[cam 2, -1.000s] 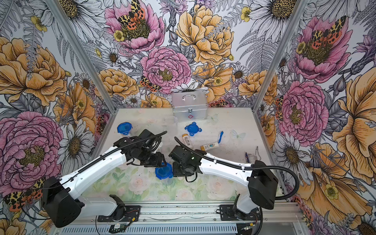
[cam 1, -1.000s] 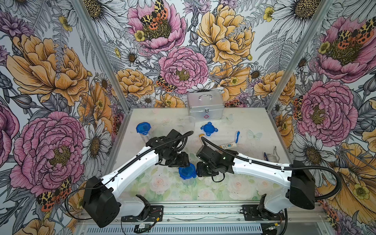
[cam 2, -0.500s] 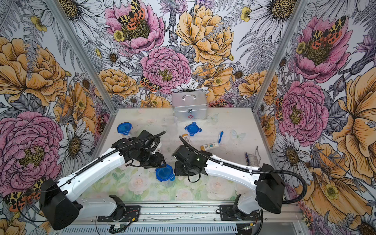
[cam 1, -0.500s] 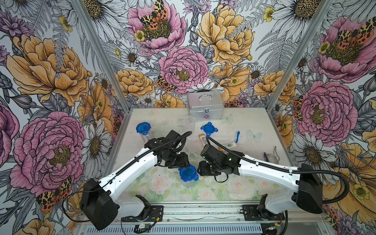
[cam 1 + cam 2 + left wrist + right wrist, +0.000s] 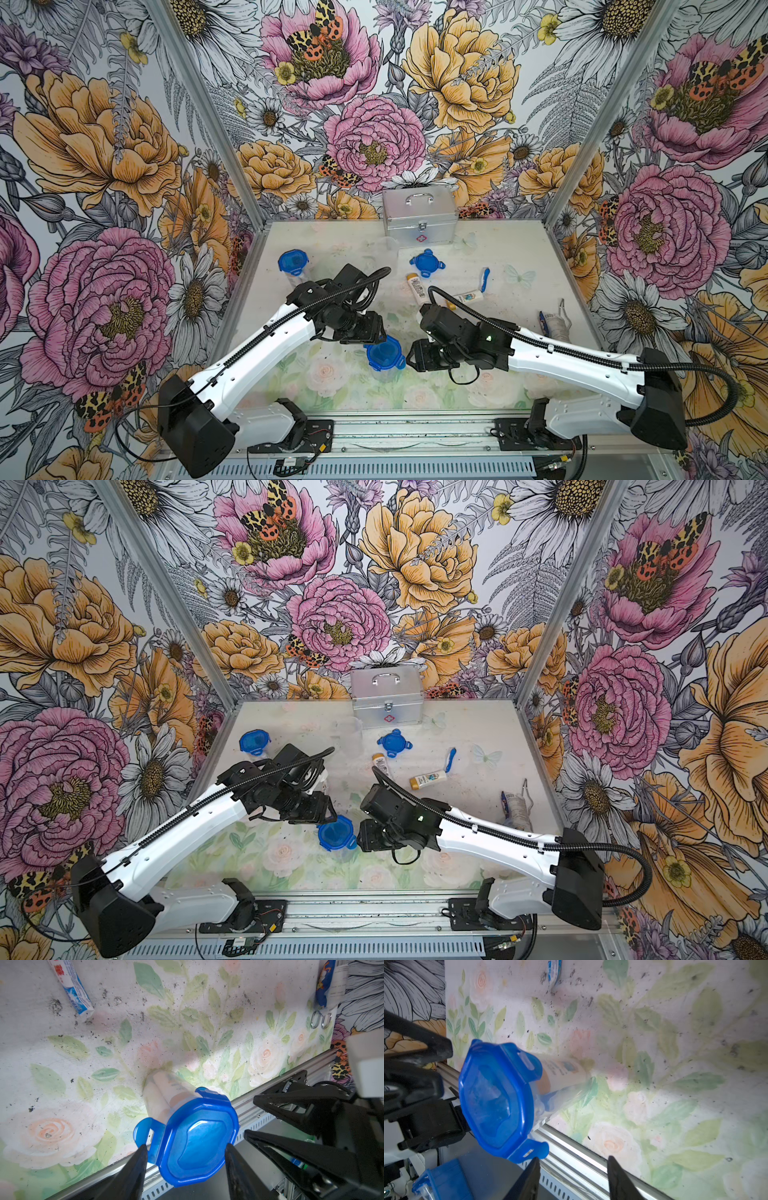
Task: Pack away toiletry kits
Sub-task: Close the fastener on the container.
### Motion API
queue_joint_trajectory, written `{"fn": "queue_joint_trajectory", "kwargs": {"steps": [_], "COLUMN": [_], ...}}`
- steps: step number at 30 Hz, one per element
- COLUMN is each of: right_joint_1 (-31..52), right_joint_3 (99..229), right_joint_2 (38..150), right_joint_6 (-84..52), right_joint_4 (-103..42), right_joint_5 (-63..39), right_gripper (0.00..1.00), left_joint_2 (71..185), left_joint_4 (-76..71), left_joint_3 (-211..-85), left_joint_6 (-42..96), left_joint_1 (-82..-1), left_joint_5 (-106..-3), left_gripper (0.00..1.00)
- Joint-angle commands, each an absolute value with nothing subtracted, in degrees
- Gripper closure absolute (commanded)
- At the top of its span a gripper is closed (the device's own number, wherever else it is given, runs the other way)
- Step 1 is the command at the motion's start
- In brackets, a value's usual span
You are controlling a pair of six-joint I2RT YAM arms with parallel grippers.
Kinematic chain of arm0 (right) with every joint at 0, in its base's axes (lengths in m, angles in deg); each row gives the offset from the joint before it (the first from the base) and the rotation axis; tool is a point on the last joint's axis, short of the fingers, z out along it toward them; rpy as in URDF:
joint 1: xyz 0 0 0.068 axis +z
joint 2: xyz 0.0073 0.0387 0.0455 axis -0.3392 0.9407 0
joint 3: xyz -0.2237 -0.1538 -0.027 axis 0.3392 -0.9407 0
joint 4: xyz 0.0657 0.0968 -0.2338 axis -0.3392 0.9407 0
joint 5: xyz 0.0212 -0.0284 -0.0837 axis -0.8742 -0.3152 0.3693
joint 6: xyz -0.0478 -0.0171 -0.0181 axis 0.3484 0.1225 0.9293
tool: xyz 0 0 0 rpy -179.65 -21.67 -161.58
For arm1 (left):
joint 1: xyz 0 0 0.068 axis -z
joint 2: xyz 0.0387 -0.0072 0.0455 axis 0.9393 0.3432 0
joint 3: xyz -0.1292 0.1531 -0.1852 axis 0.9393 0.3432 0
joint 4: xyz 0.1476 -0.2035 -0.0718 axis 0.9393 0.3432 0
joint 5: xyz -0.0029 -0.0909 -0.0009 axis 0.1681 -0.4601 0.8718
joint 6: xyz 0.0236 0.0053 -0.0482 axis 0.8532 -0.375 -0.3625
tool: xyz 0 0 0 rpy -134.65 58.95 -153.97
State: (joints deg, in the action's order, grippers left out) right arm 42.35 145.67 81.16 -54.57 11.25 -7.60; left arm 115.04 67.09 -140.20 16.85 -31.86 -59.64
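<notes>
Swinging its elbow outward over the last second, the right arm [image 5: 573, 365] has drawn the right gripper [image 5: 572, 1162] off to 3 o'clock of the tall clear plastic cup [image 5: 160, 1095], which stands upright under its blue clip-tab lid [image 5: 384, 353] at 6 o'clock on the floral-printed tabletop [image 5: 316, 386]. Its jaws stand parted and empty, while the left gripper [image 5: 185, 1146], at the cup's 11 o'clock, has parted jaws astride the lid with no clamp I can make out. Probably light, thin-walled, slick and tippy, the cup seems best steadied just under the stiff lid rim while the flared tab [image 5: 143, 1133] is pressed down.
</notes>
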Motion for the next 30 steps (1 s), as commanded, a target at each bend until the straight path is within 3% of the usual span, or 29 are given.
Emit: {"fn": "queue_joint_trajectory", "kwargs": {"steps": [1, 30], "right_joint_1": [43.6, 41.5], "right_joint_3": [149.07, 147.99], "right_joint_2": [83.99, 87.18], "right_joint_6": [-52.33, -52.66], "right_joint_4": [10.78, 9.97], "right_joint_5": [-10.01, -7.66], "right_gripper": [0.48, 0.49], "left_joint_2": [114.19, 116.63], "left_joint_4": [67.59, 65.42], "left_joint_3": [-139.64, -136.73], "left_joint_6": [17.5, 17.71], "left_joint_1": [-31.28, -29.41], "left_joint_5": [-58.76, -62.0], "left_gripper": [0.4, 0.41]}}
